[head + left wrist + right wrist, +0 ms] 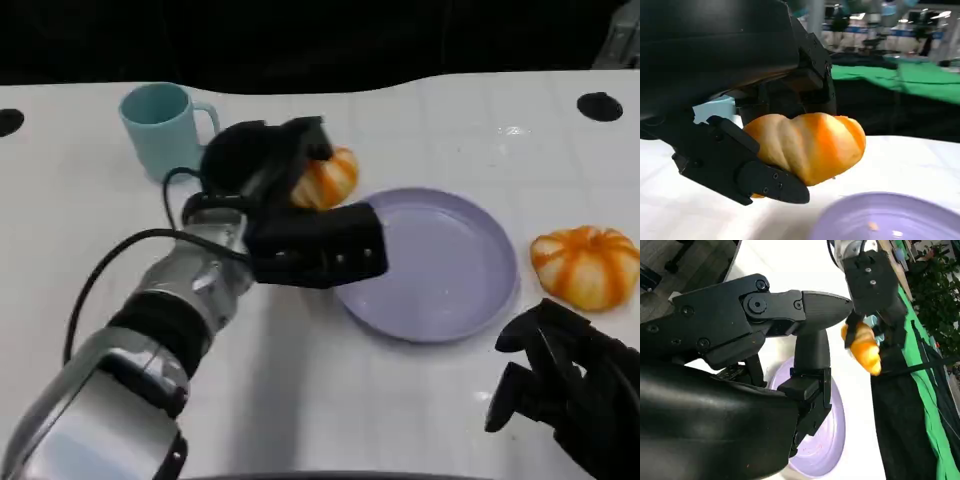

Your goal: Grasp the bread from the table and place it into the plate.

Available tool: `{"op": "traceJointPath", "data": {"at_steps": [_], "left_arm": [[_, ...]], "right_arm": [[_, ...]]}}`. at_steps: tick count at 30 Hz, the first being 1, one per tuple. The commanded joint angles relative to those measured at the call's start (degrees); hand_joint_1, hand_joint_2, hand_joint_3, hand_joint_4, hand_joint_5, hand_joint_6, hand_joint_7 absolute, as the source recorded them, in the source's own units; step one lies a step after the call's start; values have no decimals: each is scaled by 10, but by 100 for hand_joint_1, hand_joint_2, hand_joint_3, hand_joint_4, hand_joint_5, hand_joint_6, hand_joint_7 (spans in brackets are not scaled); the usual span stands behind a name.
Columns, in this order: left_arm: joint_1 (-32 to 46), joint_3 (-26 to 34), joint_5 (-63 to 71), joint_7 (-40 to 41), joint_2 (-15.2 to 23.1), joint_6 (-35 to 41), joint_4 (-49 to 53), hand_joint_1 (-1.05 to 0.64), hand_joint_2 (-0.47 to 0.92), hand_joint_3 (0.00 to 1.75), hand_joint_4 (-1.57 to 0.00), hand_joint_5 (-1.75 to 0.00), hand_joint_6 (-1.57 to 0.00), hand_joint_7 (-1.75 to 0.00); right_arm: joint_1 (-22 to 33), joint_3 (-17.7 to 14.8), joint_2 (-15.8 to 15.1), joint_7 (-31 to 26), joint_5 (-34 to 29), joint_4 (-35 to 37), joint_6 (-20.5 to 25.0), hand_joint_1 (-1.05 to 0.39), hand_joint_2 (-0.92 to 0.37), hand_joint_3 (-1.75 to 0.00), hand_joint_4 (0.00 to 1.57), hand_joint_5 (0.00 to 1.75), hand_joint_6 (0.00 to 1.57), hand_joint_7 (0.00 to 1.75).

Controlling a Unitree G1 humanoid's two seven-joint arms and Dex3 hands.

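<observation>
Beside the lavender plate's far left rim, an orange-striped bread roll sits gripped in the left hand, lifted off the white table. Behind stands a teal mug. A second bread roll lies right of the plate, near the right hand, fingers nearly closed, holding nothing.

Left robot hand raised, fingers closed around a load; right robot hand also raised, fingers nearly closed, holding nothing.
</observation>
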Motion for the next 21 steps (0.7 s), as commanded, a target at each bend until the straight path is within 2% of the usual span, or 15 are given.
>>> {"op": "traceJointPath", "data": {"at_steps": [1,2,5,6,9,14,15,17,21], "left_arm": [[-28,-14,5,11,-19,-23,8,-24,87,22,-94,-175,-73,-136],[-32,-18,7,10,-25,-23,10,-25,87,26,-96,-175,-72,-146],[-41,-24,8,7,-42,-23,18,-26,86,29,-96,-175,-71,-152],[-43,-26,8,6,-48,-26,21,-25,84,32,-97,-175,-73,-138],[-48,-34,12,9,-60,-27,32,-25,80,41,-96,-175,-74,-135],[-53,-40,11,1,-72,-23,46,-26,80,44,-95,-175,-74,-133],[-54,-41,9,-8,-79,-22,52,-24,78,50,-94,-175,-80,-110],[-56,-46,11,-18,-89,-18,61,-22,76,59,-92,-175,-86,-89],[-59,-50,10,-42,-102,-15,73,-22,76,60,-89,-175,-85,-81]], "right_arm": [[5,2,-5,-4,-2,-5,-2,-44,-92,-39,63,175,48,162],[6,2,-4,-3,-1,-5,-4,-44,-92,-39,63,175,48,162],[7,2,-4,2,2,-4,-7,-43,-92,-39,63,175,47,162],[7,2,-5,3,2,-4,-8,-44,-92,-39,63,175,47,162],[7,4,-5,4,0,-4,-11,-44,-92,-39,64,175,47,163],[8,6,-5,4,-2,-4,-13,-44,-92,-39,64,175,47,162],[9,7,-5,4,-3,-4,-14,-45,-92,-39,64,175,47,162],[10,7,-2,1,2,-6,-9,-45,-92,-38,63,175,47,162],[12,10,-4,3,-1,-6,-15,-45,-92,-40,62,175,47,162]]}}
